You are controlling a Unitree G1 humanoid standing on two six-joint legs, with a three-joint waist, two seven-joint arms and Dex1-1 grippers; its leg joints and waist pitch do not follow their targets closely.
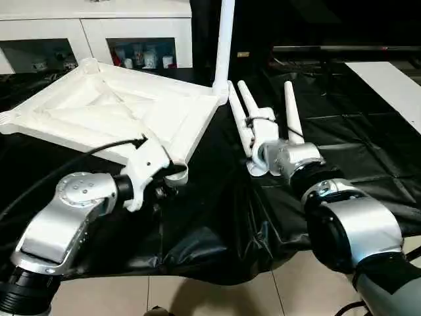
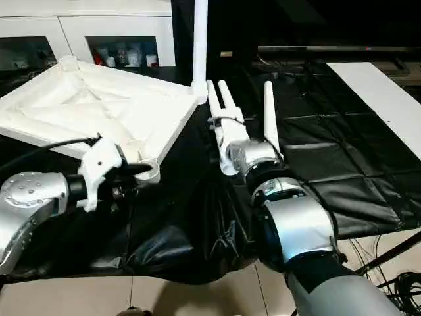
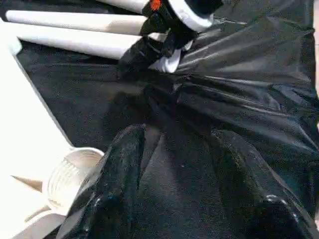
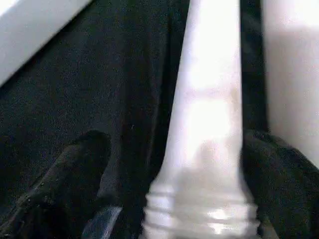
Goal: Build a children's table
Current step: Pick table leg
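The children's table top (image 1: 99, 108) lies upside down on the black sheet at the left, with one white leg (image 1: 224, 39) standing upright in its far right corner. Three more legs (image 1: 291, 108) lie side by side to its right. My left gripper (image 3: 179, 144) is open over bare sheet, just beside the near corner socket (image 3: 70, 177) of the top. At the ribbed near end of one lying leg (image 4: 209, 114), my right gripper (image 4: 179, 139) stands open with a finger on either side, the left finger (image 4: 75, 169) clearly apart from the leg.
A white glass-door cabinet (image 1: 99, 29) stands behind the table. A white board (image 1: 388, 85) lies at the far right. The black sheet (image 1: 217, 243) hangs crumpled over the near edge above the tiled floor (image 1: 197, 296). A black cable (image 1: 79, 158) runs to my left wrist.
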